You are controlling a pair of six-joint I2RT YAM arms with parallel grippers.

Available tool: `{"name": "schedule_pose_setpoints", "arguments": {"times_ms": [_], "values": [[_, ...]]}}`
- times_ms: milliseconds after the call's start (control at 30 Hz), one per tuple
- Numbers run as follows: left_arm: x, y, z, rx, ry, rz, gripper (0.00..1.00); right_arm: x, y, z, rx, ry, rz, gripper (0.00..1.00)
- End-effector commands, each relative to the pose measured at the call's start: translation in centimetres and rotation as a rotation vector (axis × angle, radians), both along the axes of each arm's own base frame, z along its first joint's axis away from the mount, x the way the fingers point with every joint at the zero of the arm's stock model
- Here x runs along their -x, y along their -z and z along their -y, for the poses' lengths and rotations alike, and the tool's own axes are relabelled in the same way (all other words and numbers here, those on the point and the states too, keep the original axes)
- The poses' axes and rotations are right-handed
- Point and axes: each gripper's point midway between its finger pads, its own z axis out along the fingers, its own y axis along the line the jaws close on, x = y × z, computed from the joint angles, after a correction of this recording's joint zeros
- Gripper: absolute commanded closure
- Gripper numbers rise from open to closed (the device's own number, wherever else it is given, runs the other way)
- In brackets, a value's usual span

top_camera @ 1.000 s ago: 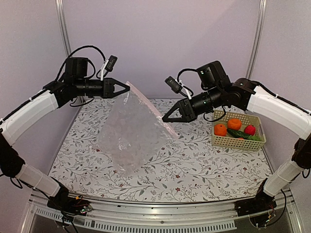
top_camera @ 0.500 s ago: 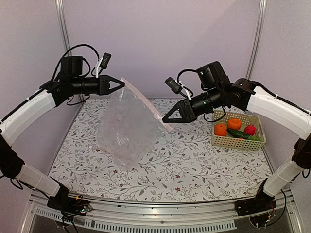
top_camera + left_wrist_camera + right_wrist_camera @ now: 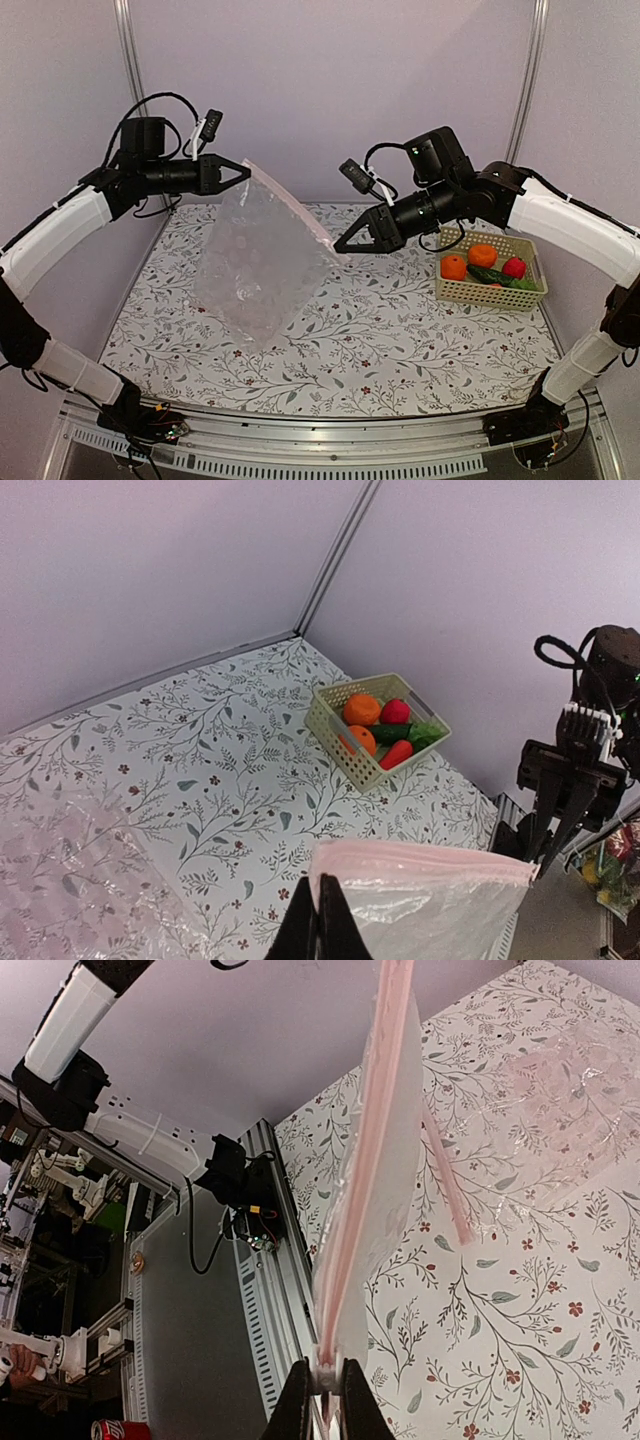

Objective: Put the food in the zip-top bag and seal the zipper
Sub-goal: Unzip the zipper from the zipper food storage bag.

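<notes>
The clear zip-top bag (image 3: pixel 262 265) hangs in the air between both arms, its lower corner near the table. My left gripper (image 3: pixel 243 170) is shut on the bag's top left corner, which shows as a pink edge in the left wrist view (image 3: pixel 420 865). My right gripper (image 3: pixel 340 246) is shut on the white slider tab (image 3: pixel 325 1378) at the right end of the pinkish zipper (image 3: pixel 295 210). The food lies in the lattice basket (image 3: pixel 490 292): two oranges (image 3: pixel 482 255), a green cucumber (image 3: pixel 492 275) and a red fruit (image 3: pixel 514 267).
The floral tablecloth (image 3: pixel 400 330) covers the table. The basket stands at the far right, below my right arm. A metal rail (image 3: pixel 330 445) runs along the near edge. Purple walls close the back and sides.
My left gripper has moved left and slightly up with the bag's corner, stretching the top edge. The bag hangs flatter and wider. My right gripper has stayed almost in place.
</notes>
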Motion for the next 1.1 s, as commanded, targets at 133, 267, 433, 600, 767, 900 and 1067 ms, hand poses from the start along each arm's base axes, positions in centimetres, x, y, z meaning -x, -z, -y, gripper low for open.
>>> {"name": "schedule_pose_setpoints", "arguments": {"times_ms": [133, 267, 433, 600, 767, 900, 1067], "values": [[-1.5, -1.3, -2.5, 0.012, -0.104, 0.053, 1.00, 1.3, 1.6, 0.5, 0.051, -0.028, -0.056, 1.00], [-1.6, -1.3, -2.7, 0.015, -0.108, 0.053, 1.00, 1.2, 1.7, 0.6, 0.053, -0.025, -0.057, 1.00], [-1.6, -1.3, -2.6, 0.026, -0.090, 0.048, 1.00, 1.2, 1.8, 0.6, 0.056, -0.022, -0.055, 1.00], [-1.1, -1.1, -1.8, 0.033, -0.045, 0.042, 1.00, 1.0, 1.5, 0.5, 0.051, -0.015, -0.048, 0.73], [1.8, -1.2, 1.1, 0.051, 0.147, 0.061, 1.00, -0.4, 0.4, 1.3, 0.048, 0.074, 0.039, 0.32], [5.5, -1.2, 3.8, 0.072, 0.347, 0.063, 1.00, -1.6, -1.4, 2.8, 0.023, 0.189, 0.144, 0.23], [8.8, -0.3, 6.3, 0.042, 0.484, 0.052, 1.00, -2.2, -3.8, 4.4, -0.030, 0.279, 0.239, 0.20]]}}
